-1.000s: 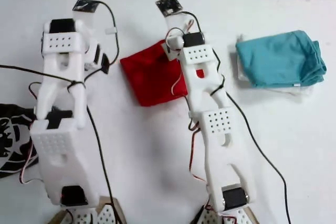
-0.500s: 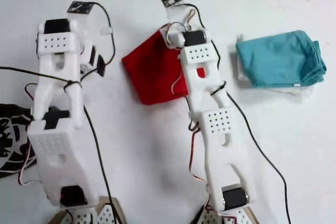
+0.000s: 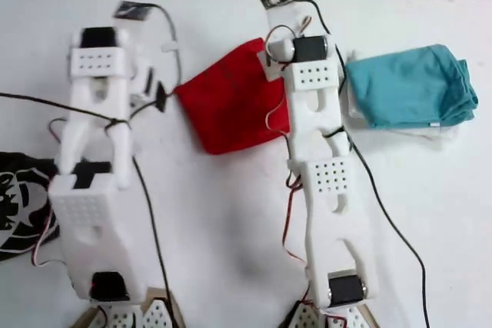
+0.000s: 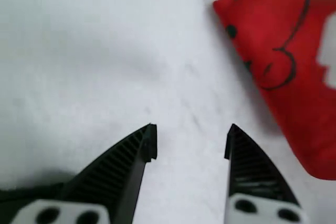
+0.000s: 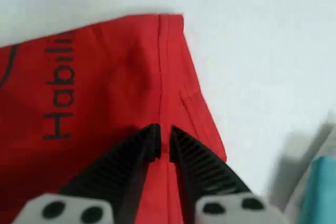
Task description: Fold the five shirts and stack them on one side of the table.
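While the right gripper (image 5: 164, 139) is nearly shut just over the red shirt (image 5: 94, 103), its 2 jaws are hanging above the hemmed seam near 1 corner of the cloth. Most of the red fabric is stretching from there toward the left arm's side, lying flat on the white table (image 3: 231, 220). Left gripper (image 4: 191, 136) is hanging open over bare tabletop, holding nothing, with the red shirt's edge just ahead and off to 1 side of its tips. Farther out, on the side of the right gripper away from the left arm, the folded teal shirt (image 3: 411, 86) is sitting near but apart from the red one, long axis running across the table. Judgement: the right arm is the nearer of the 2 to that stack, so the carry is calling for a short sideways haul, red onto teal. Black shirt (image 3: 14, 197) is lying fairly flat right beside the left arm, at the table edge.
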